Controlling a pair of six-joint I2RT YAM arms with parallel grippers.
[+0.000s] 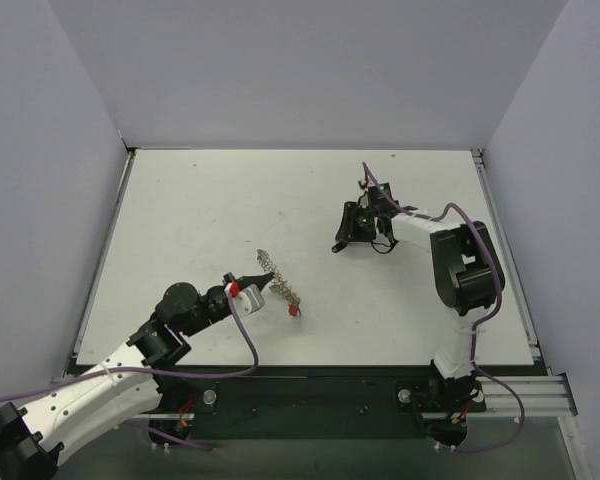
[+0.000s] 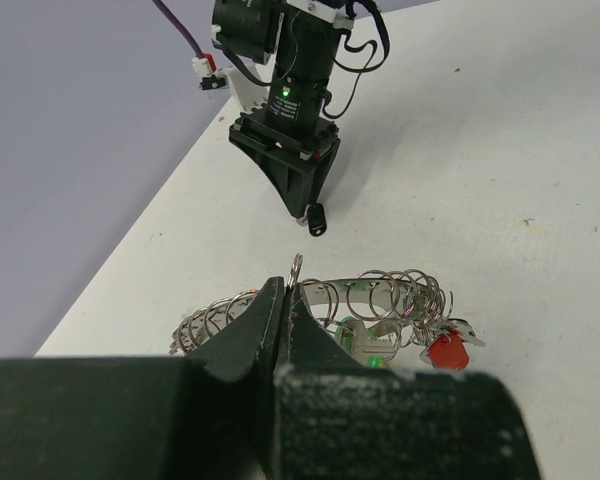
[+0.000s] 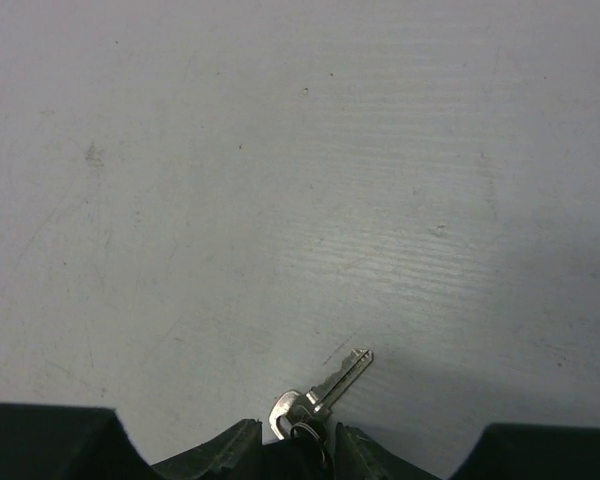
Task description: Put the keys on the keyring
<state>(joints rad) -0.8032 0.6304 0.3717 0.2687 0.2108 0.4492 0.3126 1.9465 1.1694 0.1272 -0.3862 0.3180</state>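
Clamping keyring (image 2: 392,288), left pincer (image 2: 287,292) closed

The left arm (image 1: 80,400) has white shell links joined by round black motor housings, and a purple cable (image 1: 248,342) runs along it. A small red tab (image 1: 234,289) marks its wrist. The left hand (image 2: 285,287) has matte black, wedge-shaped fingers with a grainy surface. The right arm (image 1: 450,350) is white too, with a bulky black joint housing (image 1: 465,265) and its own purple cable. A green light (image 2: 283,97) glows on the black, tapering right hand (image 2: 312,212).
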